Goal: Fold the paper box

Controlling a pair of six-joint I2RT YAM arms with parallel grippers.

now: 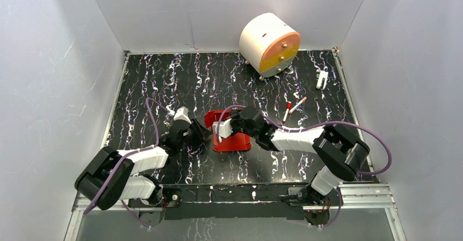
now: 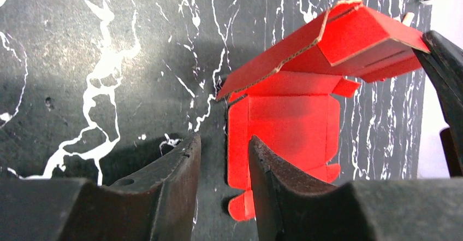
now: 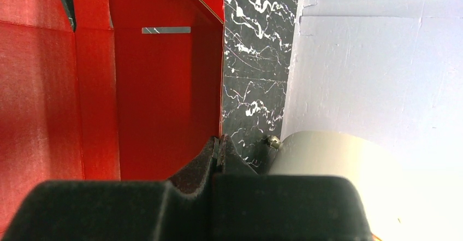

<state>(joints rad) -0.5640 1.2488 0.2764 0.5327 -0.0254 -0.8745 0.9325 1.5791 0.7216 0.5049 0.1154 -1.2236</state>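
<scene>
Pinching the raised flap of the paper box (image 2: 289, 126) at upper right, the right gripper (image 3: 218, 145) should hold steady while the half-open, empty left gripper (image 2: 224, 142) pins the flat base.

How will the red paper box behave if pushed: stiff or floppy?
Probably floppy at its creases: part of the paper box lies flat while another panel is raised. Likely light, being thin card, so it may slide on the table. Its thin edge looks easy to crush.
</scene>
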